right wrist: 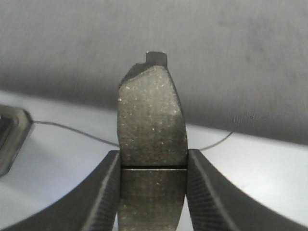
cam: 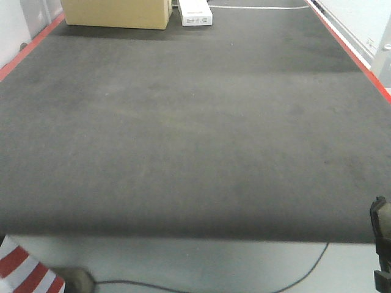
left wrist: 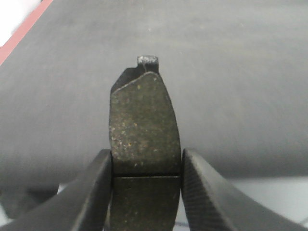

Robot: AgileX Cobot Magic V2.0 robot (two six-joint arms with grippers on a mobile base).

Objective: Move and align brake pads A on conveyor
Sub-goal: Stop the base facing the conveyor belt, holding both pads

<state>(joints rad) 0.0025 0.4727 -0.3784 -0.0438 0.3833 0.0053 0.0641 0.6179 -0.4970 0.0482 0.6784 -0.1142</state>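
A dark-grey curved brake pad A with a cross groove and an end tab is clamped between the fingers of my left gripper, held above the near part of the charcoal conveyor. My right gripper is shut on a second brake pad A, held over the pale floor just short of the conveyor's near edge. In the front view the conveyor lies wide and bare, with only a sliver of a dark object at the lower right edge. The left gripper is out of that view.
A cardboard box and a white box sit at the belt's far end. Red strips run along both sides. A thin cable lies on the pale floor in front of the belt. A red-and-white striped marking is at lower left.
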